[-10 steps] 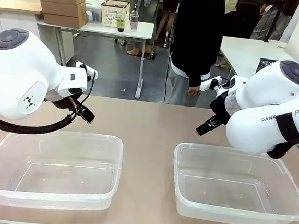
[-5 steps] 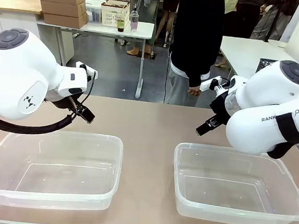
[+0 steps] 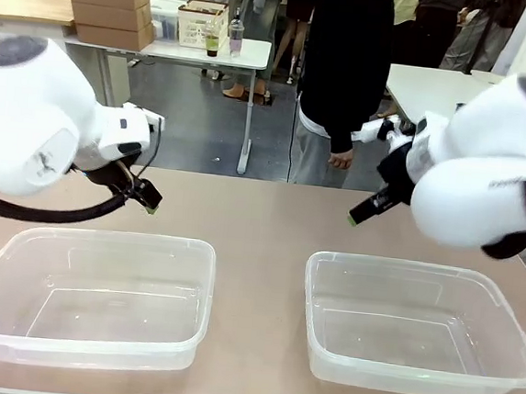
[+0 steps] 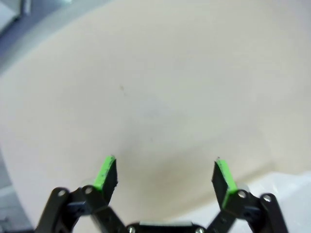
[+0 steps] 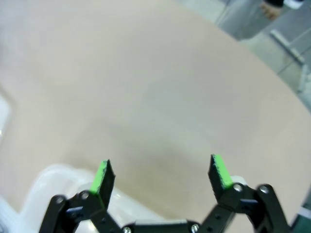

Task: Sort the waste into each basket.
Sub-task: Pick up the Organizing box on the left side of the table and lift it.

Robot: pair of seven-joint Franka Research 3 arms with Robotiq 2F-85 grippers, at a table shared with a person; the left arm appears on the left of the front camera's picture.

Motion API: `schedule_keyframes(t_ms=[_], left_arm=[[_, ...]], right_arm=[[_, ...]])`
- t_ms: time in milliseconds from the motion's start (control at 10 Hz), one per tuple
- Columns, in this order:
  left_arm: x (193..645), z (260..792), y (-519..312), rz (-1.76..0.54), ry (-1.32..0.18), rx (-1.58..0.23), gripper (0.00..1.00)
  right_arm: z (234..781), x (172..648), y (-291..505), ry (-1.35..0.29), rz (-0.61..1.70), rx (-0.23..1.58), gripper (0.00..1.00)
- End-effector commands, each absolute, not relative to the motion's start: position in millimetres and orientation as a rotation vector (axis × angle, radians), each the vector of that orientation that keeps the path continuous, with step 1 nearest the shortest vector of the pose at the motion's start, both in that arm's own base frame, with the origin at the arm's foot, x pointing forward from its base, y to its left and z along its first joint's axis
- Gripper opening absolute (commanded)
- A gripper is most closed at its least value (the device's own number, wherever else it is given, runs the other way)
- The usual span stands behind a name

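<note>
I see two tubs on the table point(image 3: 263, 217): left tub point(image 3: 94, 235), right tub point(image 3: 403, 264), mouths up, long axes left-right; my left tool point(image 4: 164, 161) and right tool point(image 5: 159, 161) gape wide

The left arm point(image 3: 30, 126) has shifted toward the picture's left edge, and its left gripper point(image 3: 148, 202) has moved only slightly. The right arm point(image 3: 486, 175) has risen and shifted right, lifting the right gripper point(image 3: 363, 212) a little. Both arms appear motion-blurred, so the exact displacement is uncertain.
</note>
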State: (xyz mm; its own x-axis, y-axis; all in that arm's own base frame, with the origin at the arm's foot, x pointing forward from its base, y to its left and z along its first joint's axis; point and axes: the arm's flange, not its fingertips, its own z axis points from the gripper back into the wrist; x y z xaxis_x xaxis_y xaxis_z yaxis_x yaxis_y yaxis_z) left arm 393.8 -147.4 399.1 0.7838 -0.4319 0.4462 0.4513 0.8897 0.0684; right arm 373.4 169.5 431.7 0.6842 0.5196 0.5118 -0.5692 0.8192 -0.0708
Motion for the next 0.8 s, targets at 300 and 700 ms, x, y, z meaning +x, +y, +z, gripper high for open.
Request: schedule_keyframes(t_ms=[300, 700], left_arm=[[375.0, 430.2, -151.8, -0.43, -0.431, -0.077, 1.0], [364.2, 486.3, -108.1, -0.664, -0.43, -1.079, 1.0]], right_arm=[[467.7, 351.9, 168.5, -0.541, 0.601, 0.16, 1.0], [524.9, 350.5, 138.3, -0.428, 0.192, 1.186, 1.0]])
